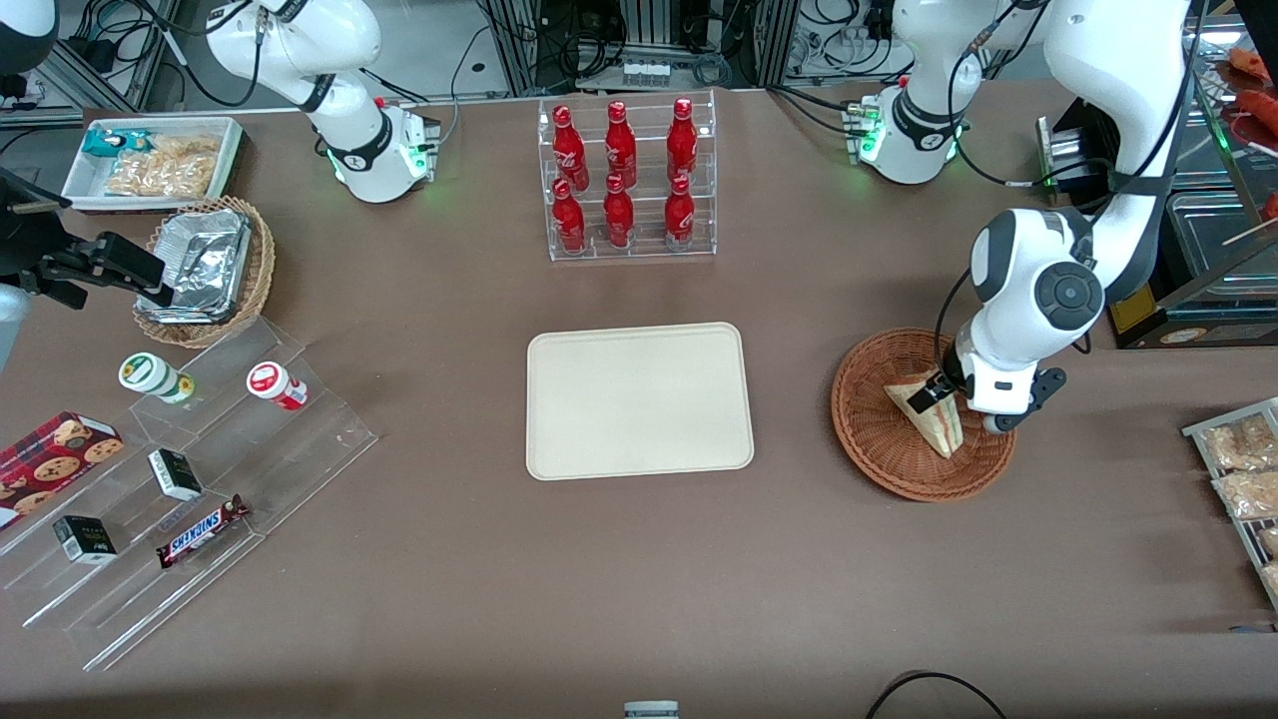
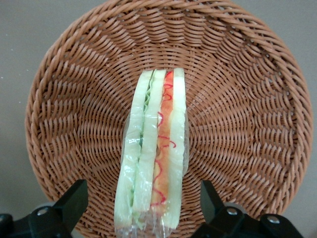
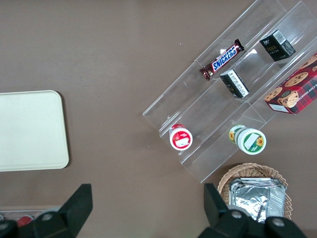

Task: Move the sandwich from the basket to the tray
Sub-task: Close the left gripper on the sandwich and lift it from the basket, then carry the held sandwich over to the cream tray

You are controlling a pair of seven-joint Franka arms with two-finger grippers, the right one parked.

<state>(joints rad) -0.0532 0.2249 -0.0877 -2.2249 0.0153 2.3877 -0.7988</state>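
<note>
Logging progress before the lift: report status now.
End effector open, above sandwich in basket. Sandwich not yet gripped. Tray bare, path unobstructed.

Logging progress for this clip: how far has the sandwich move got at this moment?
Early stage. Done: the gripper has reached the basket and sits low over it. In hand: its open fingers are still above the sandwich, apart from the bread, so no grasp yet. Left: lower, close, lift, carry the sandwich to the tray, which has nothing on it, and release.
</note>
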